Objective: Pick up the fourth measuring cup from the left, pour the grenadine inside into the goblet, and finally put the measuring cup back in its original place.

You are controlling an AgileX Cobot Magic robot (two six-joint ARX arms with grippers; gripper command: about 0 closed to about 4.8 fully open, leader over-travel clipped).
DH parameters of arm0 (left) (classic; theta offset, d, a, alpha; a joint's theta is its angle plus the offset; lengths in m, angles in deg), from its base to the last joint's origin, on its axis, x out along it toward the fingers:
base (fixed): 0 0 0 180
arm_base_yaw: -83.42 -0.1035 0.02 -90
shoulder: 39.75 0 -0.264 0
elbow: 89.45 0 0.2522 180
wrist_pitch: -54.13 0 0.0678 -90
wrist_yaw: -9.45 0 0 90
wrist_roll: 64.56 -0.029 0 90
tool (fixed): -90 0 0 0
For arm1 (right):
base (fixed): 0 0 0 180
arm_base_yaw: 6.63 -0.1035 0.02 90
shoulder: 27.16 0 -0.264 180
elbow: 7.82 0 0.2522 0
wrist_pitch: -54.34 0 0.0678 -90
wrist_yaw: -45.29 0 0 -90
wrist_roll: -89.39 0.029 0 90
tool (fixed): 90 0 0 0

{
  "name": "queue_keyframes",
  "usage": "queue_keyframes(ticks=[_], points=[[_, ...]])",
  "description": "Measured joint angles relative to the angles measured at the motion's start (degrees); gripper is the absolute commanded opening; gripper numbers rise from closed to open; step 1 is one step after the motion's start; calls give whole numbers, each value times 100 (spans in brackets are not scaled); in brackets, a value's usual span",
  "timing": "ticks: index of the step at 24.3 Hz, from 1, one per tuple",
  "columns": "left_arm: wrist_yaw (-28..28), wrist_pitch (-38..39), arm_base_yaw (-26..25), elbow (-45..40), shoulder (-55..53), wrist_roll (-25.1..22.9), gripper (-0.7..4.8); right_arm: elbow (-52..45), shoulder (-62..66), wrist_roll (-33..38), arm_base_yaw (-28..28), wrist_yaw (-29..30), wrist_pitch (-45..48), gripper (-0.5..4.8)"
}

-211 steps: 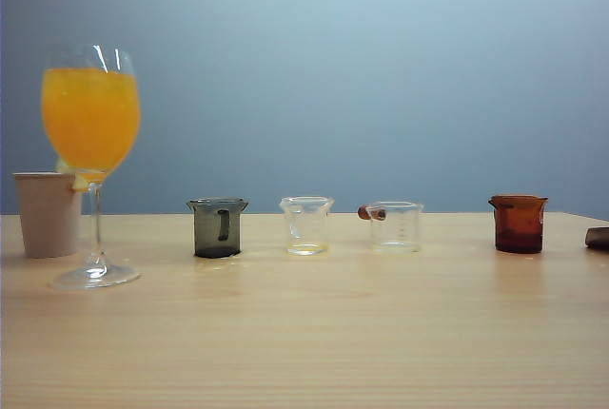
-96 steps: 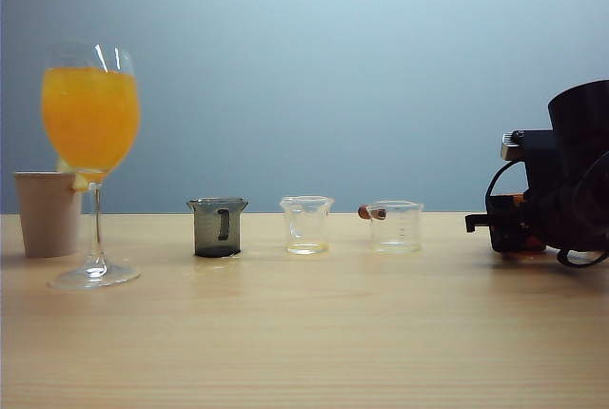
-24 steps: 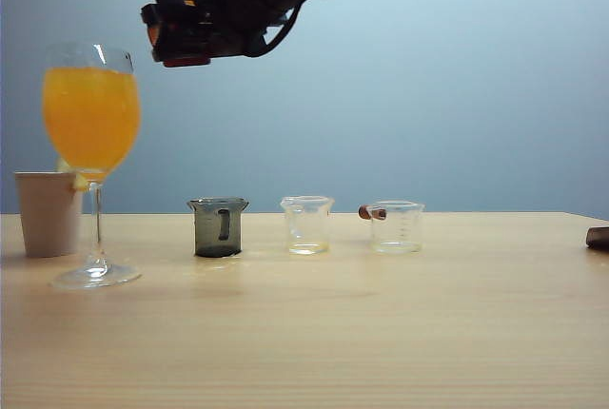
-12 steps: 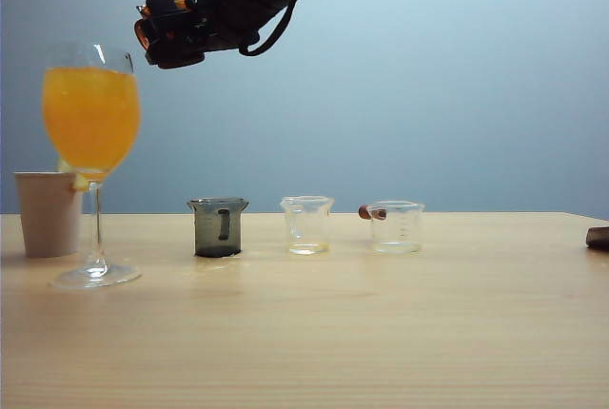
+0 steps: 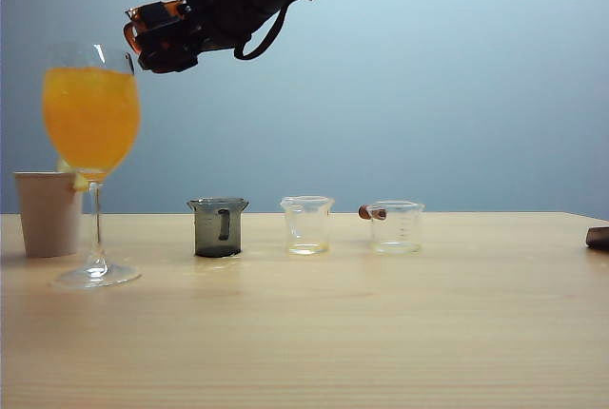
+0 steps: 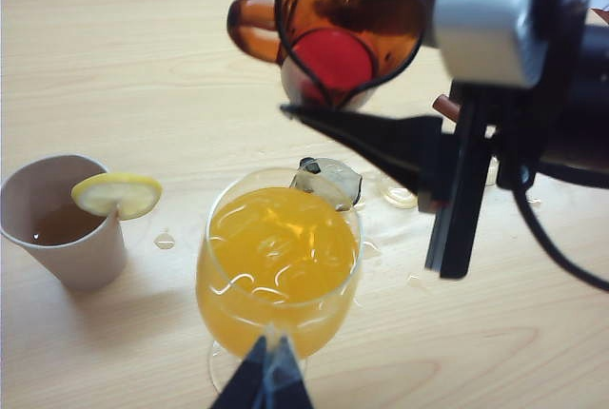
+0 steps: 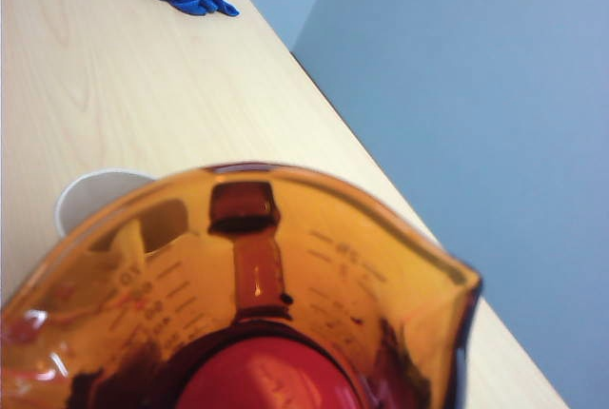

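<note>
Since half a second ago, right end effector (image 5: 157, 40) has shifted slightly left and tilted the amber measuring cup (image 6: 347, 29) further. Its fingers are clamped on the cup, held high above and just right of the goblet (image 5: 91, 157). Grenadine (image 6: 330, 60) sits red at the cup's bottom; none leaves the lip. Goblet is full of orange juice (image 6: 278, 247), standing on the worktop (image 5: 381, 333) beside a paper cup (image 5: 48, 213). Left end effector (image 6: 264, 385) hovers near the goblet; it is shut and empty.
</note>
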Motion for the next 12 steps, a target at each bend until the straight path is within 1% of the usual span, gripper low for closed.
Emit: queue_keyframes(ticks=[3, 6, 12], points=[[0, 15, 0, 0, 0, 0, -5, -7, 9, -92, -50, -2, -2, 49], [0, 15, 0, 0, 0, 2, -5, -4, 7, -483, -125, -2, 48, 49], [0, 15, 0, 0, 0, 2, -5, -4, 7, -737, -116, -74, 48, 49]])
